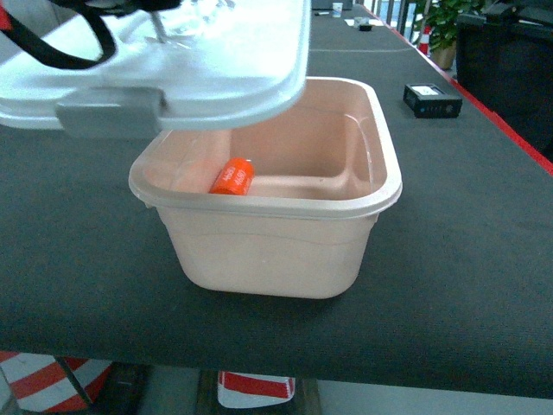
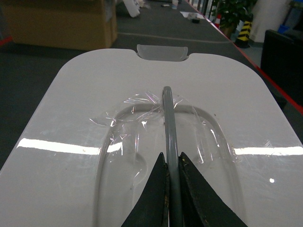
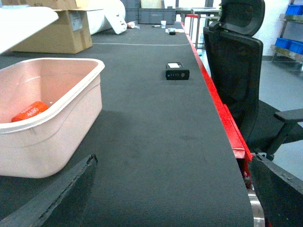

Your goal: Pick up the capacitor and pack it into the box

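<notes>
One orange cylindrical capacitor [image 1: 232, 177] lies inside the pale peach-pink plastic box [image 1: 285, 251]; the white lid [image 1: 173, 60] hangs above.
The left gripper [image 2: 173, 163] jaws pinch the lid's grey handle [image 2: 168, 123]; right gripper [image 3: 165, 189] jaws spread wide. A crooked descent could catch the rim. A small black device [image 1: 432, 99] sits well apart on the dark surface [image 1: 467, 259].

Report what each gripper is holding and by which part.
The left gripper holds the white lid by its grey handle, pinched between the fingers, above the box. The right gripper is open and holds nothing.
</notes>
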Controlling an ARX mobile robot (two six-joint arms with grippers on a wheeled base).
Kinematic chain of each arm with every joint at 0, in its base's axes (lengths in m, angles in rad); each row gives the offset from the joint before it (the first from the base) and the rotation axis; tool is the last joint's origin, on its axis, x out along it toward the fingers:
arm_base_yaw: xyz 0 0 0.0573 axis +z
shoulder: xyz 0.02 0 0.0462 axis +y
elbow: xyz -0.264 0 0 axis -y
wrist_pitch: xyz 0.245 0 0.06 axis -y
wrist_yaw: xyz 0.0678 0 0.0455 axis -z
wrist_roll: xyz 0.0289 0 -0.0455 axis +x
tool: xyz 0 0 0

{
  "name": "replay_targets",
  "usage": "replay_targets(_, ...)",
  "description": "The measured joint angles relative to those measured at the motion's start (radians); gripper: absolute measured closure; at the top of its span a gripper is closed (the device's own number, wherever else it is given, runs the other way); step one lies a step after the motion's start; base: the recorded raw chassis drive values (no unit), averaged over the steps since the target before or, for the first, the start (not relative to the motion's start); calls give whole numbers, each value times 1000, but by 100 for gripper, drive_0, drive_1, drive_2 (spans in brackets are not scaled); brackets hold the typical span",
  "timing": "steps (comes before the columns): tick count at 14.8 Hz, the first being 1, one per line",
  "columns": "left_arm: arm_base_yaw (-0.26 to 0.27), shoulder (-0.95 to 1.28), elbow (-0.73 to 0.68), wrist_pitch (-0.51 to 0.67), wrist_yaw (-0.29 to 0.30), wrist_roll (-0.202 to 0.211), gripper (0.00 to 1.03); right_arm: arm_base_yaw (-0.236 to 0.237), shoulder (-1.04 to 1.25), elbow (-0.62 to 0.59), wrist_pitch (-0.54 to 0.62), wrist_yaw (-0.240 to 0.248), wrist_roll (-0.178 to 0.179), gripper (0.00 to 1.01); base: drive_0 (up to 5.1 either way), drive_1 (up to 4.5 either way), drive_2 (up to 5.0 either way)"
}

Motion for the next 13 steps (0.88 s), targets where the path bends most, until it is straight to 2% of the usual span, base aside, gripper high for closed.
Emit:
replay_targets(1, -32, 22, 8, 0, -14, -11, 101, 0, 0, 0, 0, 0, 0, 3, 0, 0, 0)
replay_targets(6, -90, 64, 37, -14, -50, -21, 101, 0, 0, 0, 0, 0, 0, 3, 0, 0, 0)
replay_targets(7, -174, 230, 140, -80, -120, -44, 101, 0, 0, 0, 0, 0, 0, 3, 0, 0, 0)
replay_targets(13, -172, 251, 152, -80, -111, -47, 101, 0, 0, 0, 0, 0, 0, 3, 0, 0, 0)
